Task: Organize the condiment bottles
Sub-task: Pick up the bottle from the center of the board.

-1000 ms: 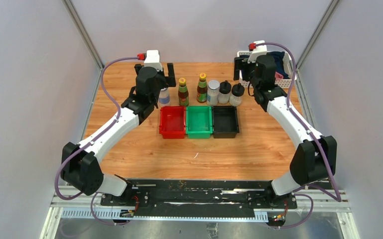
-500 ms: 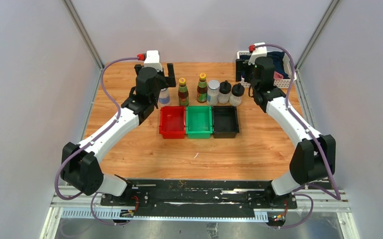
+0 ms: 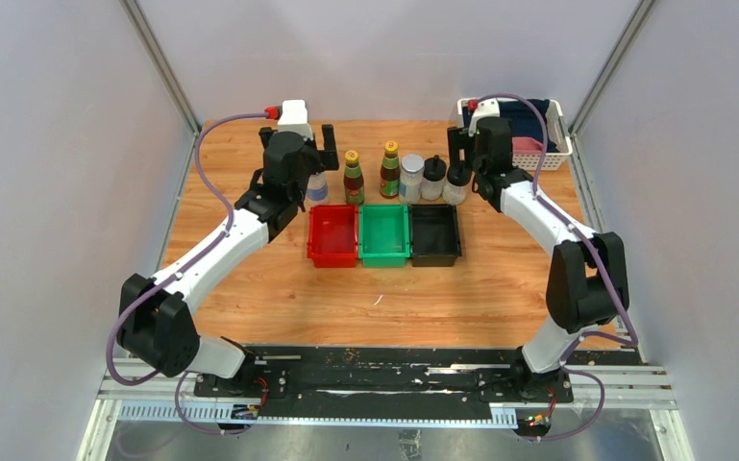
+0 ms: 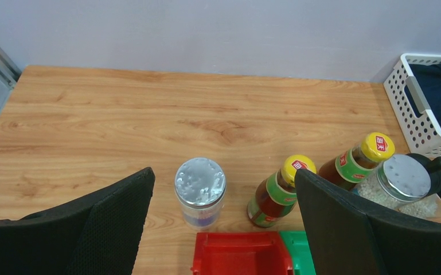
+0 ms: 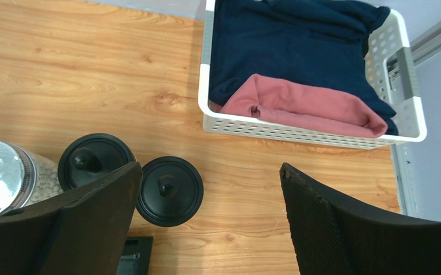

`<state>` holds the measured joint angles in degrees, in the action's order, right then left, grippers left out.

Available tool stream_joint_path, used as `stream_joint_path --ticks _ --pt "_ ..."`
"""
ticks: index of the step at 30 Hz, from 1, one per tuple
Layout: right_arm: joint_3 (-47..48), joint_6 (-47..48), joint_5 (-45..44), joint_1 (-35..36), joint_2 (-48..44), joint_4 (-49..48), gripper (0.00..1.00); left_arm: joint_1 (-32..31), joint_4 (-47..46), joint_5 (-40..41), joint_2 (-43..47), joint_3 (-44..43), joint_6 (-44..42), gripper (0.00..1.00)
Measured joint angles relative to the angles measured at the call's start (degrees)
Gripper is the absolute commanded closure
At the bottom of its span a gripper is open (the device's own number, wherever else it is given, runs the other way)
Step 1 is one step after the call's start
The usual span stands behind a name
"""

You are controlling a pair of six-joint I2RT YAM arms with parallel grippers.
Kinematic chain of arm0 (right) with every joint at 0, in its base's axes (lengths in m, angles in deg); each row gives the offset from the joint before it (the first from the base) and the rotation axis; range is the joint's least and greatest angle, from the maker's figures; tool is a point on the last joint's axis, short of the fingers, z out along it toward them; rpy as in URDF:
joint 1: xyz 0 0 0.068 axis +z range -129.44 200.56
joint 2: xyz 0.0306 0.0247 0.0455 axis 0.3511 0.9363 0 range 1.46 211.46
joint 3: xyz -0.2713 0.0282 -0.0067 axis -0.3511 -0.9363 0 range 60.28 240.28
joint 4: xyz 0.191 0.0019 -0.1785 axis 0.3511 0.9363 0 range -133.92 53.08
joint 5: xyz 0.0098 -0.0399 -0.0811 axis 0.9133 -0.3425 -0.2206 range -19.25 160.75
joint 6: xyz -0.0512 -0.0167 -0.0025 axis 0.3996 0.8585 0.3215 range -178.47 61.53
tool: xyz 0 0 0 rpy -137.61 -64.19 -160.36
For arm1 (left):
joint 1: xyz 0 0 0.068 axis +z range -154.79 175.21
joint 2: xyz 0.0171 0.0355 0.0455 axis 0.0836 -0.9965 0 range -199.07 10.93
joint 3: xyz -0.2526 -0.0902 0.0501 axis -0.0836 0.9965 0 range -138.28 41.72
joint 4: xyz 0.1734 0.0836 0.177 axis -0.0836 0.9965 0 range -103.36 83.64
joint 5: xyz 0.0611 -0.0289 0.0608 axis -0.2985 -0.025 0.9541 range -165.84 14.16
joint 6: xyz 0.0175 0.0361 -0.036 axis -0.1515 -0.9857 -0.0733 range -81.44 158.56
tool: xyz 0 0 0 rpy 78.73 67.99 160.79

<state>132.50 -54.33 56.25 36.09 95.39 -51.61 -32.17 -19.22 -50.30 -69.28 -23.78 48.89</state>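
Observation:
Six condiment bottles stand in a row behind the bins. From the left: a silver-lidded jar (image 3: 317, 184), two brown yellow-capped bottles (image 3: 353, 179) (image 3: 390, 171), a second silver-lidded jar (image 3: 411, 178), and two black-capped bottles (image 3: 433, 178) (image 3: 457, 182). My left gripper (image 3: 315, 161) is open above the left jar (image 4: 200, 183), which sits between its fingers (image 4: 120, 223). My right gripper (image 3: 461, 154) is open above the rightmost black-capped bottle (image 5: 169, 191), which lies just inside its left finger (image 5: 92, 217). The other black cap (image 5: 94, 159) is beside it.
Red (image 3: 332, 234), green (image 3: 385, 233) and black (image 3: 435, 233) bins stand side by side in front of the bottles. A white basket (image 3: 550, 154) with dark blue and pink cloth (image 5: 304, 106) sits at the back right corner.
My right gripper has moved down over the black-capped bottles. The left arm and the bottles have not moved.

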Motion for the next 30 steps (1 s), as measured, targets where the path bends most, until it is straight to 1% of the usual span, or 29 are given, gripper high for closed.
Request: stream_joint_path --ticks 12,19,30 --pt "-0.02 -4.02 4.55 -1.07 4.59 0.83 0.09 0.00 -0.02 0.04 -1.36 0.04 0.50 0.00" --pt "0.00 -7.23 7.52 -1.11 4.76 2.14 0.10 0.00 -0.02 0.02 -1.77 0.04 0.85 0.00" --pt "0.28 -9.20 8.50 -1.11 5.92 4.35 0.12 0.00 0.00 0.02 -1.77 0.04 1.11 0.00"
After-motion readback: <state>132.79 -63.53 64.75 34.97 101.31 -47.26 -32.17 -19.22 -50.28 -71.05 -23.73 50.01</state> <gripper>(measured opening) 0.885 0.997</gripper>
